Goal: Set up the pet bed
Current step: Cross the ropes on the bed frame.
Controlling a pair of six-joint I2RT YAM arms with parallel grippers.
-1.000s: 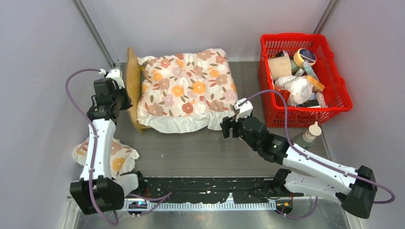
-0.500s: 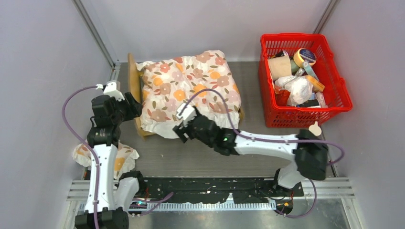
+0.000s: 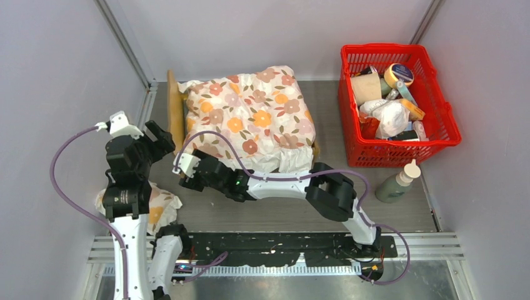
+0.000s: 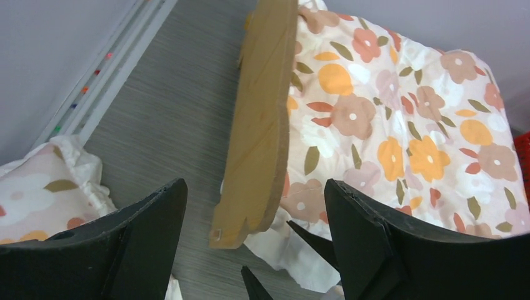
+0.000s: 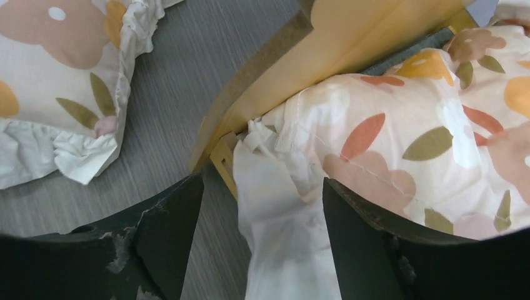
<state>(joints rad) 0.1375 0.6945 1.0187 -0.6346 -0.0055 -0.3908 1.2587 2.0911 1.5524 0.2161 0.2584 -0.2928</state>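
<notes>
The pet bed stands at the back of the table, its light-wood headboard [image 3: 172, 103] [image 4: 262, 119] [image 5: 350, 44] on the left. A white floral cushion [image 3: 250, 119] [image 4: 400, 125] covers it, and only a strip of dark grey fabric [image 5: 406, 53] shows. My left gripper [image 3: 155, 139] [image 4: 253, 250] is open just left of the headboard's near end, touching nothing. My right gripper [image 3: 187, 175] [image 5: 262, 231] is open at the bed's near-left corner. The cushion's white frilled corner [image 5: 281, 206] hangs loose between its fingers.
A small floral pillow [image 3: 134, 203] [image 4: 37, 194] [image 5: 56, 81] lies on the table at the near left, beside the left arm. A red basket [image 3: 447, 119] full of items stands at the back right, with a green bottle [image 3: 397, 184] in front of it. Walls close both sides.
My left gripper opened, let go of the headboard and drew back towards the near left. The right arm swept left along the bed's front to its near-left corner. The bed shifted slightly.
</notes>
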